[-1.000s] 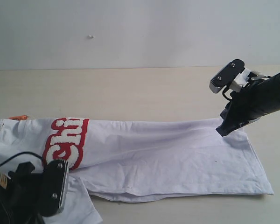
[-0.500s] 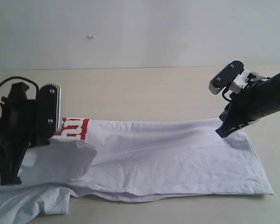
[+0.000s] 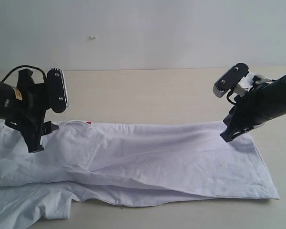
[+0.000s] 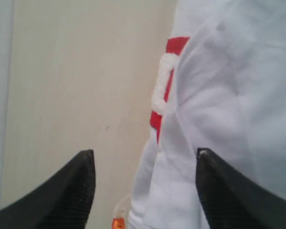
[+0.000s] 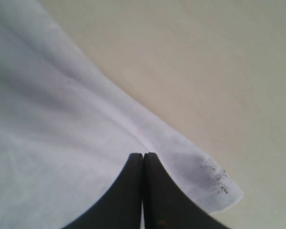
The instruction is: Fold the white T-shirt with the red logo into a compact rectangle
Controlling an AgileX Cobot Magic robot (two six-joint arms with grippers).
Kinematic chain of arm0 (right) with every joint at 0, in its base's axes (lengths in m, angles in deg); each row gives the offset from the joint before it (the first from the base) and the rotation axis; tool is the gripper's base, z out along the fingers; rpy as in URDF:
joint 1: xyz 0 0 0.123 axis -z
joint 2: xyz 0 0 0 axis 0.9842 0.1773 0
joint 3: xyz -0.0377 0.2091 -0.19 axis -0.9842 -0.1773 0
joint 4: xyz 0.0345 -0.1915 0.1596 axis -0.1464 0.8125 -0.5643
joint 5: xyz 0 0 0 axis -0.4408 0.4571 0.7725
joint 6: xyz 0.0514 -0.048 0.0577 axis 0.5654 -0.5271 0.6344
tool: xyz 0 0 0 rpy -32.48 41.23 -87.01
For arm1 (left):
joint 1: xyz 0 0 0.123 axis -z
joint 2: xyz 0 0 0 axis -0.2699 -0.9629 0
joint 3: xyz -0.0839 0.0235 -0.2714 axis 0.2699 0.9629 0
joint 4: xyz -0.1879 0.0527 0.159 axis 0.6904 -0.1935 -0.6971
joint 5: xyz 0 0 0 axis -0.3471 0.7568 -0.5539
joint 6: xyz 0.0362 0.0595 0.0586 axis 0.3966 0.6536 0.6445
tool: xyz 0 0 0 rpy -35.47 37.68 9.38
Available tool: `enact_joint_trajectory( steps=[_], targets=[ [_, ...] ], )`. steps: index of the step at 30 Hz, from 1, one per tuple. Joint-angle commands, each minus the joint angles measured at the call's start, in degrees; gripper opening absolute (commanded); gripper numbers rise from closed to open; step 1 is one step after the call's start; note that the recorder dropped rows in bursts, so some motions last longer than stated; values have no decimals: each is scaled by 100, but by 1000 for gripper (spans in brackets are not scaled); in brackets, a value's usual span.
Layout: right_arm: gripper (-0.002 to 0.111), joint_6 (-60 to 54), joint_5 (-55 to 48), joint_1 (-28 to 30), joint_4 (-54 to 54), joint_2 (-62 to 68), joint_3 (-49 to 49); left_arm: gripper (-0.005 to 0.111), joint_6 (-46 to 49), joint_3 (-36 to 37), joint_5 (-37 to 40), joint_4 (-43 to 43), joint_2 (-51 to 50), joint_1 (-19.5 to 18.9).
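**Left end effector wide apart, right one shut above the shirt**

I see the white T-shirt [image 3: 171, 157] lying as a long band across the pale worktop [image 3: 143, 95]. A flap of cloth is laid over its left part. Only a sliver of the red logo [image 3: 88, 123] peeks out at the far edge; my left wrist view shows more of its red and fuzzy white. An orange tag [image 4: 117, 223] shows there too.

The left end effector [image 3: 45, 112] hangs above the shirt's left end, its fingers spread wide and holding nothing. The right end effector [image 3: 227, 136] has its fingers pressed together above the shirt near the right end, holding nothing.
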Motion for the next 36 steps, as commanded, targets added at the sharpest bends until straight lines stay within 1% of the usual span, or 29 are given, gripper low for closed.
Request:
enact_joint_trajectory(
  steps=[1, 3, 4, 7, 9, 10, 11, 13, 14, 17, 19, 21, 23, 27, 29, 33, 36],
  targets=[
    [0, -32, -25, -9, -90, -50, 34, 54, -50, -51, -203, 28, 182, -32],
    [0, -32, -25, -9, -90, -50, 34, 48, -37, -51, 80, 28, 354, -32],
    [0, -32, -14, -9, -92, -50, 34, 47, 34, -51, 317, -43, 468, -32],
    [0, -32, 27, -9, -92, -50, 34, 50, 21, -51, 1100, -46, 845, -32],
    [0, -42, 26, -9, -92, -50, 34, 53, 1, -51, 2025, 141, 1102, -21],
    [0, -58, 61, -9, -92, -50, 34, 53, -12, -51, 2407, 305, 1181, -21],
    [0, -58, 61, -9, -92, -50, 34, 52, -53, -29, 2968, 646, 1281, -21],
    [0, -58, 92, -9, -92, -50, 34, 50, -51, 87, 3471, 1158, 1402, -21],
    [0, -58, 105, -9, -103, -50, 34, 48, -39, 155, 3668, 1412, 1454, -8],
    [0, -58, 105, -9, -103, -50, 34, 37, 18, 414, 4384, 1910, 1534, 16],
    [0, -47, 105, -9, -101, -50, 34, 31, 209, 612, 4730, 1987, 1534, 33],
    [0, -47, 105, -9, -101, -50, 34, 30, 245, 885, 4745, 1938, 1534, 125],
    [0, -47, 105, -9, -136, -50, 34, 34, 262, 1093, 4592, 1878, 1534, 256],
    [0, -36, 105, -9, -151, -50, 34, 53, 262, 1486, 3768, 1786, 1534, 427],
    [0, -36, 95, -9, -151, -50, 34, 58, 262, 1636, 3321, 1772, 1534, 453],
    [0, -36, 95, -9, -151, -50, 34, 58, 252, 1869, 2608, 1585, 1482, 453],
    [0, -36, 84, -9, -151, -50, 34, 56, 153, 1961, 2213, 1407, 1390, 453]
  ],
)
